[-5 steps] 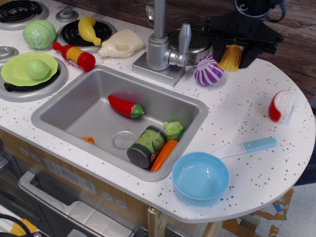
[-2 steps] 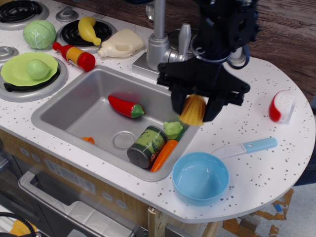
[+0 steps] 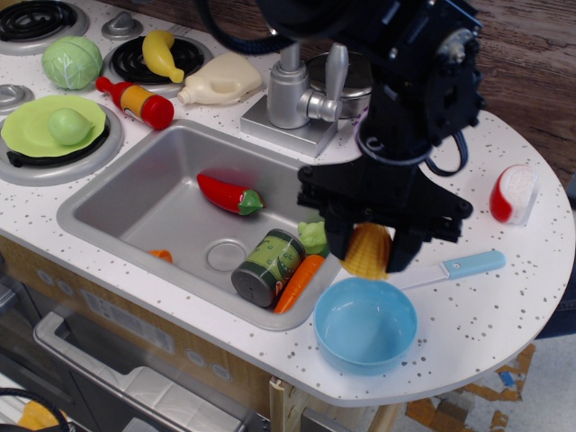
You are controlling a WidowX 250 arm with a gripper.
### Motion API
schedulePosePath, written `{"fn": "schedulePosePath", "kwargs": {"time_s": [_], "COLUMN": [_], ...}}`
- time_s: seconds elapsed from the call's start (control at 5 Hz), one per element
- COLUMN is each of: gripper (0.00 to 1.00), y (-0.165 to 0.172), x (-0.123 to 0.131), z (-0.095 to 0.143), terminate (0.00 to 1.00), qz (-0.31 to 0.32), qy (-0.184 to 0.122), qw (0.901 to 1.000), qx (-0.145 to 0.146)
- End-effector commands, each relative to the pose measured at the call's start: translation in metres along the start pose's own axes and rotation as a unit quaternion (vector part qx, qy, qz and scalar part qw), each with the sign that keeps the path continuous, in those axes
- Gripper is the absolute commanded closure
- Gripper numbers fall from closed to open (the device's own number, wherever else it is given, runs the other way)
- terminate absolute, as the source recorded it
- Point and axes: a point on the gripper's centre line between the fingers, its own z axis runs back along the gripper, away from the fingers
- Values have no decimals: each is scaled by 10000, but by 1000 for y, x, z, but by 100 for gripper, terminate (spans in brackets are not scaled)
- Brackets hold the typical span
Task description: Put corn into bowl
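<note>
My black gripper (image 3: 371, 254) is shut on the corn (image 3: 367, 251), a yellow-orange ridged piece held between the two fingers. It hangs just above the far rim of the light-blue bowl (image 3: 364, 321), which sits near the counter's front edge with a white-and-blue toy knife behind it to the right. The bowl holds nothing. The arm hides the counter behind the corn.
The sink (image 3: 171, 193) holds a red pepper (image 3: 229, 194), a can (image 3: 267, 266), a carrot (image 3: 300, 281) and a green piece (image 3: 312, 237). The faucet (image 3: 292, 85) stands behind. A red-and-white toy (image 3: 513, 193) lies at right. A green plate (image 3: 54, 126), cabbage (image 3: 72, 61) and bottles are at left.
The gripper has carried the corn from the back of the counter forward and down, across the sink's right corner, to just above the bowl's far rim.
</note>
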Motion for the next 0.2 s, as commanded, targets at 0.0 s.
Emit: {"fn": "schedulePosePath", "kwargs": {"time_s": [0.0], "gripper": [100], "y": [-8], "x": [-9], "z": [-2], "terminate": [100], "qz": [271], "qy": [-82], "qw": [9993], "qx": [-227]}}
